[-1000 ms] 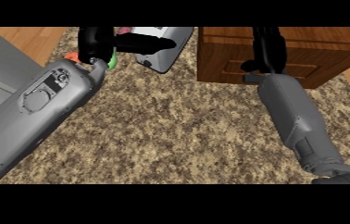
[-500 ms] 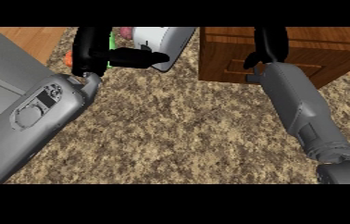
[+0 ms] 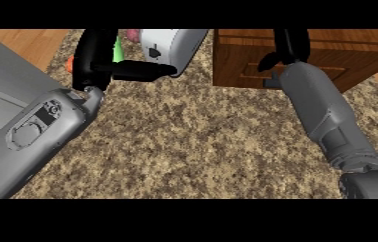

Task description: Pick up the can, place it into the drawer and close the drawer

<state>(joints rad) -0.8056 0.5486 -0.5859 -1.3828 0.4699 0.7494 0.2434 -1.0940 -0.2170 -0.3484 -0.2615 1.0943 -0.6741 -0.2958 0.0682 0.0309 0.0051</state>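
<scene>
My left hand is at the upper left, fingers straight up and thumb stretched right toward a white object. A narrow green strip shows just behind this hand; I cannot tell whether it is the can. No can shows plainly anywhere. The wooden drawer unit fills the upper right, with a handle on its front. My right hand lies over that front, fingers straight and running up out of view, thumb bent near the handle. It holds nothing that I can see.
An orange thing and a pink thing peek out around the left hand. A speckled brown counter spreads across the middle. Wooden floor shows at the far upper left. Both grey forearms cross the lower view.
The left hand has drawn slightly down and left, so its thumb now lies below the white object instead of across it. The right forearm has edged farther up toward the drawer unit.
</scene>
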